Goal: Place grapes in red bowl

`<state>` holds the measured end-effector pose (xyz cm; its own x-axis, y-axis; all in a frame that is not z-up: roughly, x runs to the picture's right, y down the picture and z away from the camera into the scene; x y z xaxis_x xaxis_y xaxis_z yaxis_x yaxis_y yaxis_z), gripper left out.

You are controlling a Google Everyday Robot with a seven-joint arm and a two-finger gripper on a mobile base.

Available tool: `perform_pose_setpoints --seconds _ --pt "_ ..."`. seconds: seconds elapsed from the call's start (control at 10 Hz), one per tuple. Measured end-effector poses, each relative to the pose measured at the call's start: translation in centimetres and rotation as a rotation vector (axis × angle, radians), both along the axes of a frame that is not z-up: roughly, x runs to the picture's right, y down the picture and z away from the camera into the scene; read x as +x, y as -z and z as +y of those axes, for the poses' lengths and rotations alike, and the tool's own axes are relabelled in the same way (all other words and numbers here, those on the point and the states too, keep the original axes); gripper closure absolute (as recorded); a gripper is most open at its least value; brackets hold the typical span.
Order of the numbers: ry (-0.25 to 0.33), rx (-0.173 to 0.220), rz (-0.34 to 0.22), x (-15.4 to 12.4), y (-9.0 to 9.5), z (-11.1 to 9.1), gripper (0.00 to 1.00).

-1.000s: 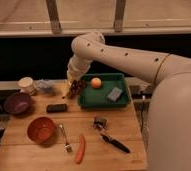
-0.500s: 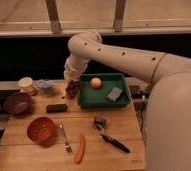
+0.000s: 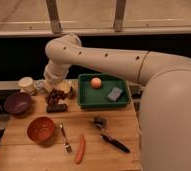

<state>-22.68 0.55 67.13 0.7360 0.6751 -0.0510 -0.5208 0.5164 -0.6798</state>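
The grapes [image 3: 53,96], a dark red-purple lumpy bunch, hang well above the wooden table [image 3: 124,120], left of the green tray. My gripper [image 3: 60,90] is at the end of the white arm that bends down from the upper left. It sits right on top of the bunch and is shut on it. The red bowl [image 3: 40,130] stands empty at the front left of the table, below and a little left of the grapes.
A green tray [image 3: 86,102] holds an orange fruit [image 3: 95,82] and a blue-grey block [image 3: 115,93]. A purple bowl [image 3: 17,103] and a white cup [image 3: 26,85] stand at the left. A dark bar [image 3: 56,107], fork [image 3: 65,139], carrot [image 3: 80,149] and black-handled tool [image 3: 109,138] lie on the table.
The gripper has moved left, away from the tray's left edge, carrying the grapes with it. Nothing else has shifted.
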Motion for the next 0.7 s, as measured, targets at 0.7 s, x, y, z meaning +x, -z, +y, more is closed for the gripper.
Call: perform_pose_setpoints --seconds 0.7 --pt "0.17 -0.048 -0.123 -4.6 3.1 5.1 1.0"
